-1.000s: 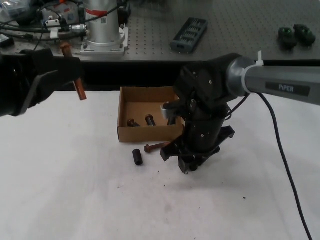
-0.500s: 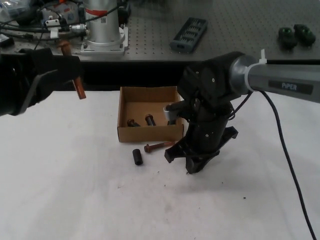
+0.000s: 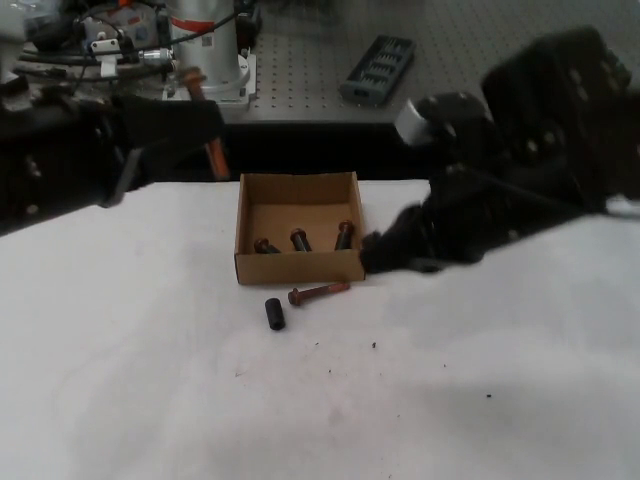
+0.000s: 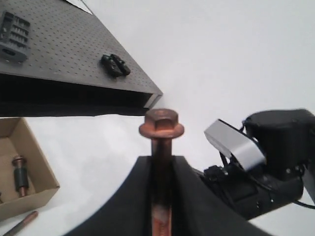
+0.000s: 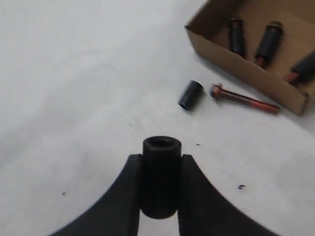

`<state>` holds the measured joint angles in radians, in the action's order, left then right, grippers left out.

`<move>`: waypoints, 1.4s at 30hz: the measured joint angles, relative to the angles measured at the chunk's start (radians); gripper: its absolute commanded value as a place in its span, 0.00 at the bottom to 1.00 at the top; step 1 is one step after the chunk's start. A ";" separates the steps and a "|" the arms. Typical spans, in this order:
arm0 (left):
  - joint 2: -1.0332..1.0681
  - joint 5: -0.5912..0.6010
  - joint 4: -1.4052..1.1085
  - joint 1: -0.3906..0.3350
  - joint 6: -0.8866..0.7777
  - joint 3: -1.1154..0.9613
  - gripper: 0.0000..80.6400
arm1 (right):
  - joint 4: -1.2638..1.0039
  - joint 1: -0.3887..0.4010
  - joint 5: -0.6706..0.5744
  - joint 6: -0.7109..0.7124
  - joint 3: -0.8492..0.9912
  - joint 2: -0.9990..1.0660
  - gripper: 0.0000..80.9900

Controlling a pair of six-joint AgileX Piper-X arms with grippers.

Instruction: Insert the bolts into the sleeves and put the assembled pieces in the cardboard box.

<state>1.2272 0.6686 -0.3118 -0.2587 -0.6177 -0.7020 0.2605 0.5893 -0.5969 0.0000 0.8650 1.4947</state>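
1. Bolt (image 4: 161,125) first: it sits in the left gripper (image 4: 161,169), coppery shank clamped between the two black fingers, flanged hex head standing clear of the tips. In the high view the shank's lower end pokes out below the fingers, and I'd say that's the free end meant for the bore.
2. Over to the right gripper (image 5: 160,164): closed on a black sleeve (image 5: 161,191), pinched by its sides. The open bore faces outward past the fingertips, so nothing blocks the way in.
3. The two arms are well apart. The left one is raised at the far left of the bench, and the right arm (image 3: 520,180) is just right of the cardboard box (image 3: 296,268). By my reading the mating step is on, with bolt and bore not yet lined up.
4. Inside the box lie three assembled pieces (image 3: 299,240) side by side, bolt heads showing at the sleeve ends. Those are banked.
5. On the white cover (image 3: 150,380), just in front of the box's near wall, lie a loose sleeve (image 3: 274,314) and a loose bolt (image 3: 320,293), close beside each other. That looks like the pair waiting after this one.
6. Watch the alignment: both parts are slim, so a tilted bolt would likely catch on the sleeve's rim.
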 measured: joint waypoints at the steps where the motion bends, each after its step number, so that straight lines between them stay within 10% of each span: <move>1: 0.022 0.018 -0.026 -0.003 -0.007 0.000 0.01 | -0.053 0.000 -0.029 -0.010 -0.044 -0.003 0.05; 21: 0.208 0.394 -0.117 -0.156 -0.064 0.000 0.01 | -0.407 0.002 -0.198 -0.105 -0.225 0.003 0.05; 42: 0.232 0.244 -0.117 -0.157 0.139 0.003 0.01 | -0.490 0.002 -0.311 -0.200 -0.225 0.003 0.05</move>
<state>1.4587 0.9124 -0.4289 -0.4161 -0.4783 -0.6994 -0.2295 0.5917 -0.9077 -0.2004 0.6398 1.4976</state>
